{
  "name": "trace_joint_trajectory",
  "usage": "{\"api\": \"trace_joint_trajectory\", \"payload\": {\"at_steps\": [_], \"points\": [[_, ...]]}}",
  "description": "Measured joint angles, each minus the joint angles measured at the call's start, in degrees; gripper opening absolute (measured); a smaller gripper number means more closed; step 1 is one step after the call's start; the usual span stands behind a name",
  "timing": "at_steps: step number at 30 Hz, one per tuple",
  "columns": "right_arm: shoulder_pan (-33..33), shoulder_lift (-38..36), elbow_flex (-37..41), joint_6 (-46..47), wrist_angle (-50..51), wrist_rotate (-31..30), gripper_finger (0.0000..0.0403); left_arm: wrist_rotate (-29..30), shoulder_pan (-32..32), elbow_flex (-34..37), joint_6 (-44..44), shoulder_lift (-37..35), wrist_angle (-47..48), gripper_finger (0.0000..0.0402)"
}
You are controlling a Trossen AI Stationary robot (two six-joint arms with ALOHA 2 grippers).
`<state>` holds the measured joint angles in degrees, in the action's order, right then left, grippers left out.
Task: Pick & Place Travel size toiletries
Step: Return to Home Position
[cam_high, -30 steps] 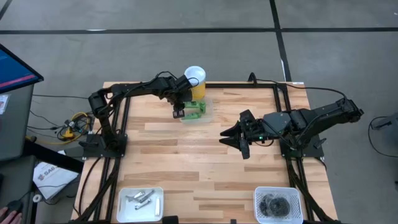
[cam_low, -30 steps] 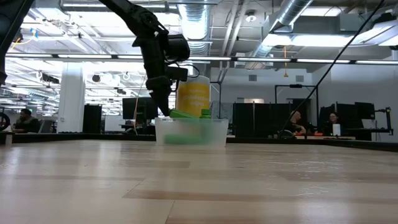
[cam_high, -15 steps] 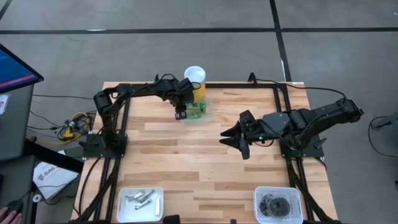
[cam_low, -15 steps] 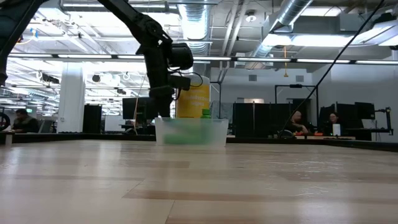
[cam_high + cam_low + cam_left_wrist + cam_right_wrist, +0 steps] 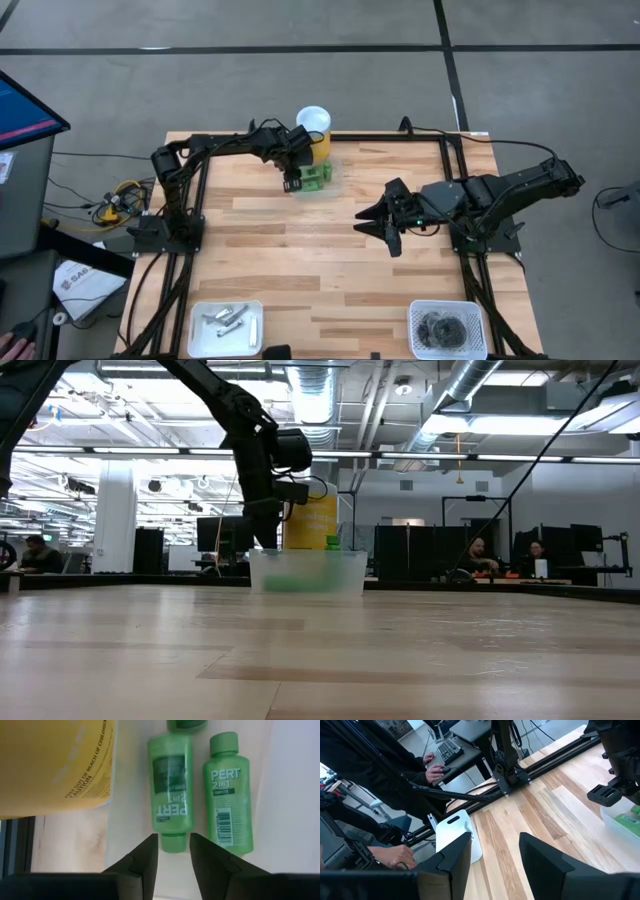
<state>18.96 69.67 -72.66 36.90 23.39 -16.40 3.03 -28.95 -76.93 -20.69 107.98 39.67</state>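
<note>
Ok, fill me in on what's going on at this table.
The left gripper hovers open just above the clear bin at the table's far edge, beside a yellow canister, and it holds nothing. Green shampoo bottles lie inside the bin. The right gripper waits open over the middle of the table. Near the front edge, silvery metal pieces sit in a white tray and dark round pieces in a second tray.

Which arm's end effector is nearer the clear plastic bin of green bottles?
Left. The left end effector hovers at the edge of the clear plastic bin; the right end effector hangs well apart.
</note>
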Motion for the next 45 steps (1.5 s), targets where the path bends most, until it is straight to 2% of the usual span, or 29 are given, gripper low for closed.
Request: {"api": "trace_joint_trajectory", "payload": {"at_steps": [7, 11, 16, 18, 21, 23, 28, 31, 36, 45], "points": [[0.02, -0.08, 0.0, 0.0, 0.2, 0.01, 0.0161, -0.04, 0.0, 0.01, 0.23, -0.34, 0.94, 0.0115], [-0.74, -0.44, 0.0, -0.97, -1.32, 0.02, 0.0161, -0.2, 1.28, 0.13, 3.29, -6.85, 2.06, 0.0134], [-2.51, -2.38, -0.02, -10.79, -8.37, -0.01, 0.0161, -0.35, 4.22, 0.07, 7.89, -22.71, 1.1, 0.0124], [-3.66, -4.44, 0.02, -14.81, -9.59, 0.04, 0.0159, -0.32, 5.33, -0.01, 10.51, -30.04, 0.04, 0.0098], [-6.57, -8.8, 0.02, -21.12, -10.71, 0.06, 0.0143, -0.22, 6.36, 0.23, 11.65, -41.36, -1.87, 0.0035], [-8.6, -12.43, 0.02, -25.95, -10.71, -0.04, 0.0119, 0.33, 7.02, 1.49, 11.72, -49.15, -6.26, 0.0011], [-13.17, -20.96, 0.37, -37.13, -6.88, 0.01, 0.0025, 1.81, 7.32, 9.28, 11.98, -67.67, -16.34, 0.0001], [-15.44, -25.54, 4.96, -38.9, -6.26, -0.07, 0.0011, 2.8, 7.32, 15.57, 14.44, -77.04, -17.2, 0.0001], [-17.53, -34.04, 19.2, -37.28, -12.18, 0.04, 0.0004, 3.66, 7.32, 27.9, 21.51, -88.07, -16.71, 0.0001], [-17.8, -46.75, 45.89, -32.58, -32.7, 0.12, 0.0001, 5.56, 7.3, 45.91, 26.03, -97.63, -18.25, 0.0001]]}}
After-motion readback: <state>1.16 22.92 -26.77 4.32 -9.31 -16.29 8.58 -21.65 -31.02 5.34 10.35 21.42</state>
